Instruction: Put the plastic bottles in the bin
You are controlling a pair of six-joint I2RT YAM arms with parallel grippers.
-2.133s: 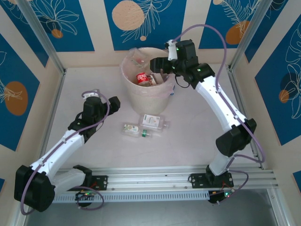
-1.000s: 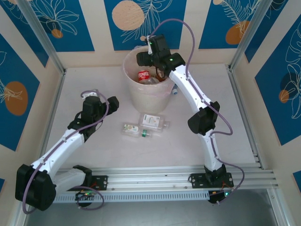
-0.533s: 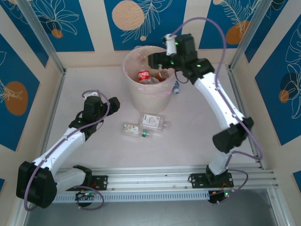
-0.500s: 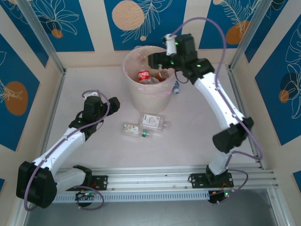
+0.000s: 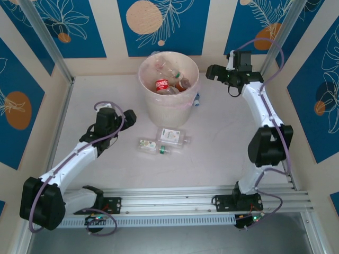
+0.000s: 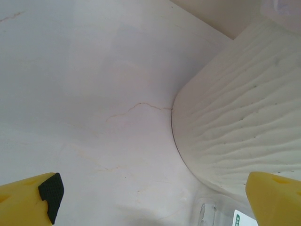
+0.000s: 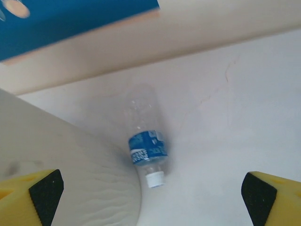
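The right gripper (image 7: pixel 151 190) hangs with its fingers spread wide and empty, angled at the table. A blue-labelled bottle (image 7: pixel 146 148) lies on its side directly ahead, just beside the bin (image 7: pixel 70 165) on the gripper's left. The gripper is probably lined up for the next pick.

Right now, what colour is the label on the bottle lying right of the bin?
Blue; the bottle shows best in the right wrist view.
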